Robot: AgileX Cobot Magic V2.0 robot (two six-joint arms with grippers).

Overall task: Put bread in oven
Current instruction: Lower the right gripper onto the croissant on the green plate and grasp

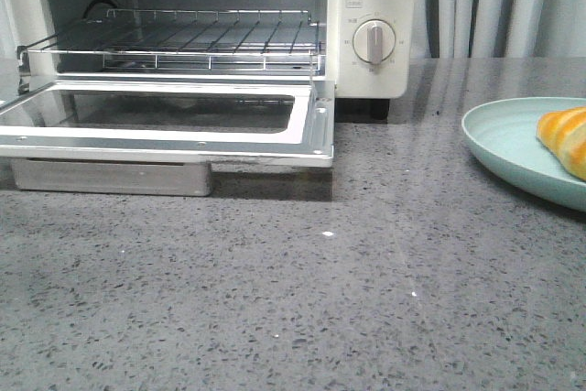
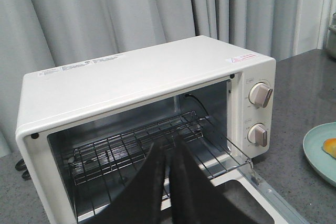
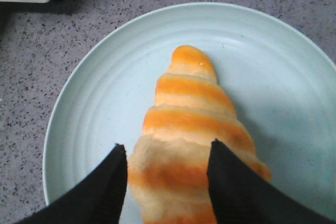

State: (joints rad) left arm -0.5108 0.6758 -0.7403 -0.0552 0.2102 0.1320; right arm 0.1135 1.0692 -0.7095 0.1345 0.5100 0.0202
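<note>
- Oven (image 1: 366, 25): cream-white, at the left of the counter, two round dial knobs (image 1: 374, 41) down its right-hand panel.
- Oven door (image 1: 165, 121): glass, dropped flat and open toward the front, over a metal tray (image 1: 110, 178) on the counter.
- Wire rack (image 1: 183, 41): inside the oven cavity, drawn partly forward, bare.
- Left gripper (image 2: 168, 182): black fingers pressed together, nothing between them; it hangs in front of the oven mouth, the rack just beyond its tips.
- Counter (image 1: 293, 299): dark grey speckled stone, between oven and plate.
- Plate (image 1: 508, 139): pale green, round, at the right of the counter, well apart from the oven.
- Bread (image 3: 191, 145): golden-orange roll with paler ridges, lying on the plate, its tapered end pointing away from the right gripper.
- Right gripper (image 3: 167, 179): fingers set apart, above the bread's thick end, not yet down at its sides.
</note>
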